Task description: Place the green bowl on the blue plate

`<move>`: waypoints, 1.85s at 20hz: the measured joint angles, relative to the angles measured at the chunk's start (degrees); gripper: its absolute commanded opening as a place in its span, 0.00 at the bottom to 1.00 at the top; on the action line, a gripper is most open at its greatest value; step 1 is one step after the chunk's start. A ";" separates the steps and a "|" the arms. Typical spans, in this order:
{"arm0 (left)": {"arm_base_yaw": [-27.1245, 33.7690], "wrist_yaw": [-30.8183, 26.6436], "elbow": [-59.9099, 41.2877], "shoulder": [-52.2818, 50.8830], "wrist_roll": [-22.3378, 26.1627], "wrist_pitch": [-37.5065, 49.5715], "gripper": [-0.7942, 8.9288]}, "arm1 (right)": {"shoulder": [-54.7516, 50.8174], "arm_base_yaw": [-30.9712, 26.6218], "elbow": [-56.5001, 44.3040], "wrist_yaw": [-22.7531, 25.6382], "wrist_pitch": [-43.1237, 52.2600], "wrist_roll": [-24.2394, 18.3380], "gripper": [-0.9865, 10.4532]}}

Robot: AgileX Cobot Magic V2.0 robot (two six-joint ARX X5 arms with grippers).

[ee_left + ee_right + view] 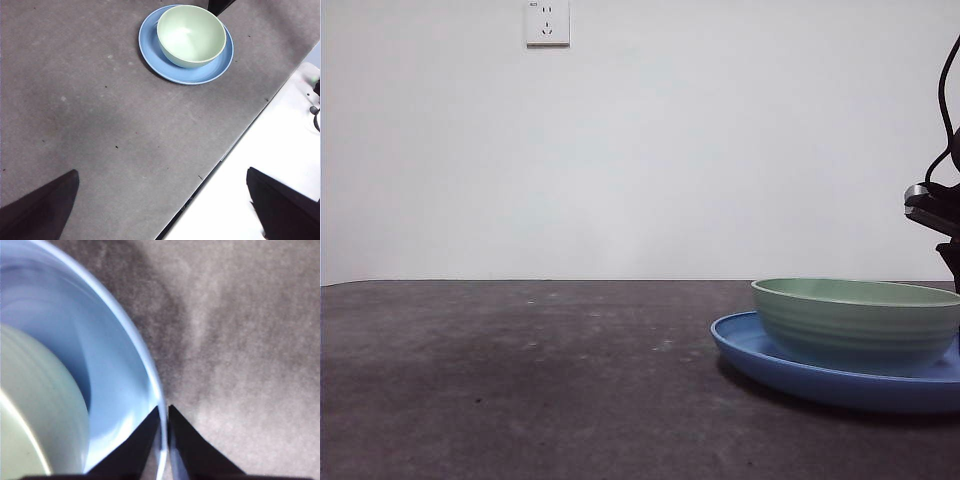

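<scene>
The green bowl (858,320) stands upright inside the blue plate (760,352) at the right of the table. Both also show in the left wrist view, bowl (191,35) on plate (150,50), far from my left gripper (162,205), which is open, empty and held high over the table's edge. My right gripper (164,409) is low at the plate's rim (145,355), beside the bowl (35,405). Its jaws are closed to a thin gap, one on either side of the rim. In the front view it (948,262) comes down behind the bowl.
The dark grey tabletop (520,380) stretches left of the plate. A white wall with a socket (547,22) stands behind. In the left wrist view a white surface (280,150) with cables borders the table's edge.
</scene>
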 measured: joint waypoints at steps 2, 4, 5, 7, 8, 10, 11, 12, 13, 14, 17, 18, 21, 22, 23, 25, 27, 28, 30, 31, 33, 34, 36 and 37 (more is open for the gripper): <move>0.00 0.00 0.00 0.00 0.00 0.00 0.76 | 0.00 0.00 0.00 0.00 -0.02 0.02 0.09; 0.00 0.00 0.00 0.00 0.00 0.02 0.76 | -0.02 0.00 0.28 0.02 -0.52 0.15 0.09; 0.00 0.00 0.00 0.00 0.00 0.02 0.76 | -0.17 0.02 0.61 0.04 -0.90 0.28 0.09; 0.00 0.00 0.00 0.00 0.00 0.04 0.76 | -1.05 0.02 2.03 0.02 -1.95 0.52 0.09; 0.00 -0.02 0.00 0.00 0.00 0.07 0.76 | -1.49 0.02 3.06 -0.20 -2.67 0.70 0.09; 0.00 0.00 0.00 0.00 0.00 0.07 0.76 | -1.86 0.02 5.27 -1.09 -3.98 1.05 0.09; 0.00 0.00 0.00 0.00 0.00 0.09 0.76 | -1.86 0.17 6.10 -1.20 -4.87 1.07 0.09; 0.00 0.00 0.00 0.00 0.00 0.09 0.76 | -1.86 0.35 6.67 -1.22 -5.62 1.11 0.09; 0.00 0.00 0.00 0.00 0.00 0.09 0.76 | -1.86 0.81 7.19 -1.42 -5.97 1.22 0.09; 0.00 0.00 0.00 0.00 0.00 0.09 0.76 | -1.86 1.36 7.67 -1.70 -6.01 1.27 0.09; 0.00 0.00 0.00 0.00 0.00 0.09 0.76 | -1.86 3.74 9.70 -3.39 -5.95 1.84 0.09; 0.00 0.00 0.00 0.00 0.00 0.09 0.76 | -1.86 4.74 10.29 -3.43 -5.92 2.36 0.09; 0.00 0.00 0.00 0.00 0.00 0.09 0.76 | -1.86 7.58 10.67 -3.41 -5.20 3.45 0.09; 0.00 0.00 0.00 0.00 0.00 0.09 0.76 | -1.86 8.79 10.71 -3.43 -4.63 4.13 0.09; 0.00 0.00 0.00 0.00 0.00 0.11 0.76 | -1.86 9.94 10.71 -3.43 -3.89 4.81 0.09; 0.00 0.00 0.00 0.00 0.00 0.11 0.76 | -1.86 12.37 10.71 -3.43 -2.49 6.23 0.09; 0.00 -0.02 0.00 0.00 0.00 0.13 0.76 | -1.86 14.84 10.71 -3.52 -1.11 7.67 0.09; 0.00 0.00 0.00 0.00 0.00 0.13 0.76 | -1.86 15.89 10.71 -3.63 -0.31 8.46 0.09; 0.00 0.00 0.00 0.00 0.00 0.13 0.76 | -1.55 17.79 10.71 -4.02 1.40 10.05 0.09; 0.00 0.00 0.00 0.00 0.00 0.13 0.76 | -1.01 18.80 10.71 -4.22 2.23 10.88 0.09; 0.00 -0.02 0.00 0.00 0.00 0.13 0.76 | 0.68 20.37 10.73 -4.70 3.45 12.13 0.09; 0.00 0.00 0.00 0.00 0.00 0.15 0.76 | 1.81 21.14 10.73 -4.72 4.22 12.79 0.09; 0.00 0.00 0.00 0.00 -0.02 0.15 0.76 | 3.78 22.67 10.73 -4.72 6.27 14.19 0.09; 0.00 0.00 0.00 0.00 -0.02 0.15 0.76 | 4.57 23.34 10.73 -4.74 7.34 14.99 0.09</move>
